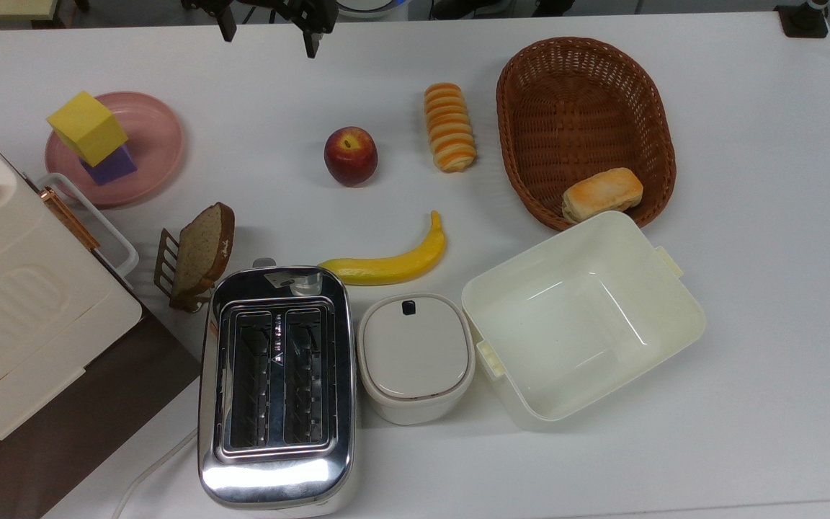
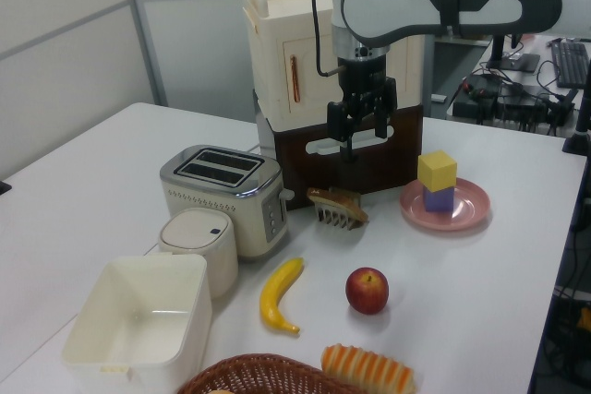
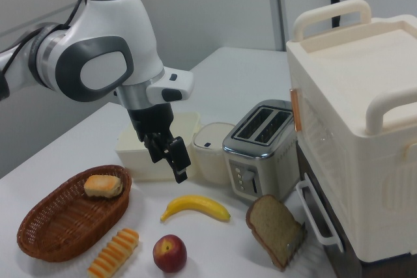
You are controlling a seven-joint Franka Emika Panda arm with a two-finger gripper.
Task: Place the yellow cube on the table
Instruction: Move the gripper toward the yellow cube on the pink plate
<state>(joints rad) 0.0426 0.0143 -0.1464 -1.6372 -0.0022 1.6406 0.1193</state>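
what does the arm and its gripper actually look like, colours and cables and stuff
The arm has rounded glossy white shells with dark grey bands at the joints, plus a small blue light on top of one joint in the right view. A black cable runs down beside the wrist in the left view. The gripper is black and blocky, ending in two slim black fingers.

Yellow cube (image 1: 86,127) tilted atop purple cube (image 1: 109,165)

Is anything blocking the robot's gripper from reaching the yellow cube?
Nothing visible does. The gripper hangs in the air, open, and the yellow cube sits uncovered on top of the purple cube on the pink plate. In the left view, only open space lies between them.
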